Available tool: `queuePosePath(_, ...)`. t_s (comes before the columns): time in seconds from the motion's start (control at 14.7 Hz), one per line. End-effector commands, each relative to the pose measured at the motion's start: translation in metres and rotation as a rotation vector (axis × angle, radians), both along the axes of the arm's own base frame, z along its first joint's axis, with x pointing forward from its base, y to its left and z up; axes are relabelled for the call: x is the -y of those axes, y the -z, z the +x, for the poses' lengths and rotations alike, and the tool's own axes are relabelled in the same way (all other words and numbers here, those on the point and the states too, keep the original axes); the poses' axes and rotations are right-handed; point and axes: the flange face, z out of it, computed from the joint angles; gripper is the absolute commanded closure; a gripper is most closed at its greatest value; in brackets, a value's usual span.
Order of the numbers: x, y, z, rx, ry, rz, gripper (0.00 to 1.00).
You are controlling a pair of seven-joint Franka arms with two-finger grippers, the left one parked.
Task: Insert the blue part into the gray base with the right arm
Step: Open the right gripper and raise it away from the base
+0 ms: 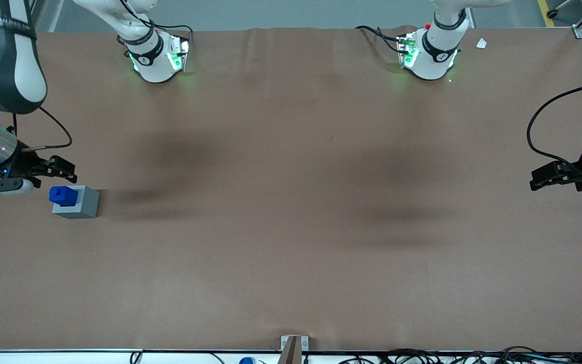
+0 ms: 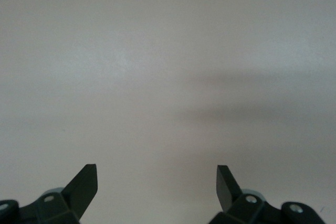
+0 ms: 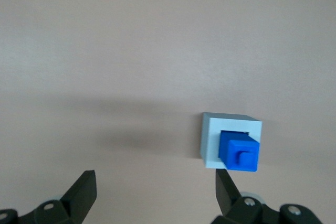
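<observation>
Inside the gray base sits the blue part; the wrist camera alone shows its knob, gripper fingers wide apart, empty, just above.

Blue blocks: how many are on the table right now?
1. The blue block sits in the gray cube at the working arm's end of the table; the open gripper is beside it, holding nothing.

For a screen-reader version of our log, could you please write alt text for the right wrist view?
A blue part sits in the recess of a gray base on a plain brown table, its small knob facing the camera. The right arm's open hand hovers above the table, holding nothing, its two black fingers spread apart.
</observation>
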Motion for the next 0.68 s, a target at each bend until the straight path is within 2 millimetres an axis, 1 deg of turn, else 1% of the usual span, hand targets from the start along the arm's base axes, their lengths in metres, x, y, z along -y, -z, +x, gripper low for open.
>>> queuePosePath(0.0, -0.028, -0.027, -0.016, 0.016, 0.033, 0.013, 0.0)
queuePosePath(0.14, -0.04, -0.044, -0.024, 0.031, 0.043, 0.015, 0.0)
queuePosePath(0.27, -0.043, -0.063, -0.032, 0.046, 0.04, 0.016, 0.0)
queuePosePath(0.54, -0.039, -0.112, -0.039, 0.009, 0.059, 0.02, 0.0)
queuePosePath(0.61, -0.036, -0.125, -0.04, 0.01, 0.09, 0.023, 0.0)
